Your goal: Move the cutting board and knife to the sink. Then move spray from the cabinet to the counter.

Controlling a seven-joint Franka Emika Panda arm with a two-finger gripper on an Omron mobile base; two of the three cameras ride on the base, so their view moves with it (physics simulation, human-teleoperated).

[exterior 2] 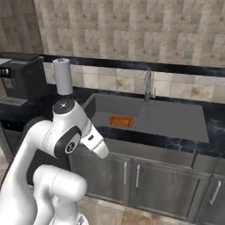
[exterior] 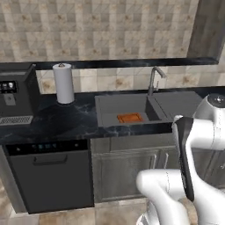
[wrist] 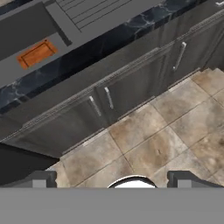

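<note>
Nearest in the hand view, the tool [wrist: 111,178] hangs released, its two dark fingertips [wrist: 38,178] set wide apart with nothing between them, over the tan tiled floor [wrist: 157,144]. Beyond the floor in that view stand the grey base cabinet doors [wrist: 131,89] with their slim bar handles, then the front edge of the black marble table [wrist: 100,41], then the sink [wrist: 26,37].

The cutting board [wrist: 36,54] lies flat on the floor of the sink's deep basin, well apart from the tool, above and to the left of it in the hand view. It is a reddish-brown rectangle with a groove near its edge; its long axis runs along the length of the sink, parallel to the table's front edge. In the left base view the cutting board [exterior: 130,117] sits near the front wall of that basin, and in the right base view it [exterior 2: 121,121] sits in the basin on the left. The knife cannot be made out on or beside it.

The two base views add what the hand view lacks: the white arm [exterior 2: 66,132] folded low in front of the cabinets, the metal faucet [exterior: 154,81] at the back of the sink, a white paper towel roll [exterior: 64,83] standing upright on the table to the left of the sink, and a black coffee machine [exterior: 15,96] further left. The left base view shows the dishwasher front [exterior: 50,176] under the table
</note>
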